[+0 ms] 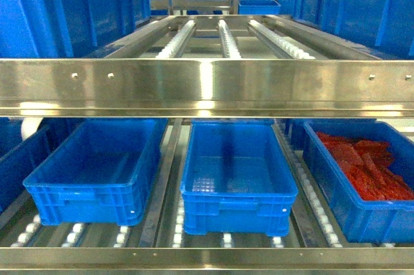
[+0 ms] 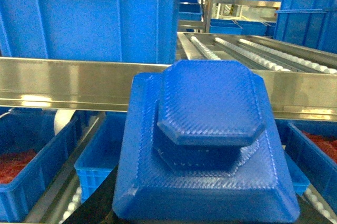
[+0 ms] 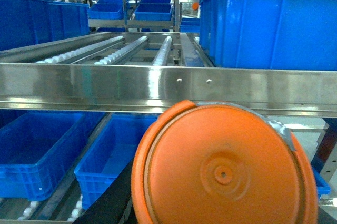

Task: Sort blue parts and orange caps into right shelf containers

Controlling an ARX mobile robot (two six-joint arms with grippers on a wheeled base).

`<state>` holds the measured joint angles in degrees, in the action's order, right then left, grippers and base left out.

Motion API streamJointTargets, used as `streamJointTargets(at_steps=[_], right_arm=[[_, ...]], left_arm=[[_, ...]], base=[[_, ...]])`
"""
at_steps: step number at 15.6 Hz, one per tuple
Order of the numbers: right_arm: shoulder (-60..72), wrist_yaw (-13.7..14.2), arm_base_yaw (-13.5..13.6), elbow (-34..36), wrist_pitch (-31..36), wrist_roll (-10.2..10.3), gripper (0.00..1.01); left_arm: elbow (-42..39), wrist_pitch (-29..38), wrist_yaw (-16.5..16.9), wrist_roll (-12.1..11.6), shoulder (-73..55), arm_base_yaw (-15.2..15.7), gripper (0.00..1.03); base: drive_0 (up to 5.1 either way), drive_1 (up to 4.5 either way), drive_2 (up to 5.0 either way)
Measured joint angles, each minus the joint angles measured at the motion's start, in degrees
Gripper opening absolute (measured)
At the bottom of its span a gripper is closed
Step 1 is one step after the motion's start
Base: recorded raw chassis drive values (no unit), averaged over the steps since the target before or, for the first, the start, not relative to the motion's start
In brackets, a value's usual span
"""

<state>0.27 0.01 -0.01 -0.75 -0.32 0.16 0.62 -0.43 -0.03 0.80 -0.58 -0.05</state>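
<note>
Below, three crates (image 1: pixel 236 171), one filled.

Bright, even overhead light

Glare streaks the steel rail (image 1: pixel 207 87); the close orange cap (image 3: pixel 224 168) is soft; colours look oversaturated.

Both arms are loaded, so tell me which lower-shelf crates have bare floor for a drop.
Free: the left crate and middle crate, both showing bare floors between the steel rail above and the front lip. Crowded: the right crate, heaped with red pieces.
</note>
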Motion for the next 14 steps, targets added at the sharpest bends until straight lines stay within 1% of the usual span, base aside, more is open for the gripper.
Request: streamJointTargets(at_steps=[10,13,14], right_arm=[[0.0,0.0,0.0,0.0,0.0,0.0,0.46],[0.0,-0.4,0.0,0.0,0.2,0.0,0.46],[0.0,-0.2,0.0,0.0,-0.2,0.0,0.46]], left_arm=[[0.0,0.0,0.0,0.0,0.0,0.0,0.42],[0.0,-0.2,-0.5,0.0,0.0,0.0,0.42],[0.0,0.2,-0.3,0.0,0.0,0.0,0.42]], base=[[-5.0,2.5,2.5],[0.0,0.0,0.0],[0.0,0.0,0.0]])
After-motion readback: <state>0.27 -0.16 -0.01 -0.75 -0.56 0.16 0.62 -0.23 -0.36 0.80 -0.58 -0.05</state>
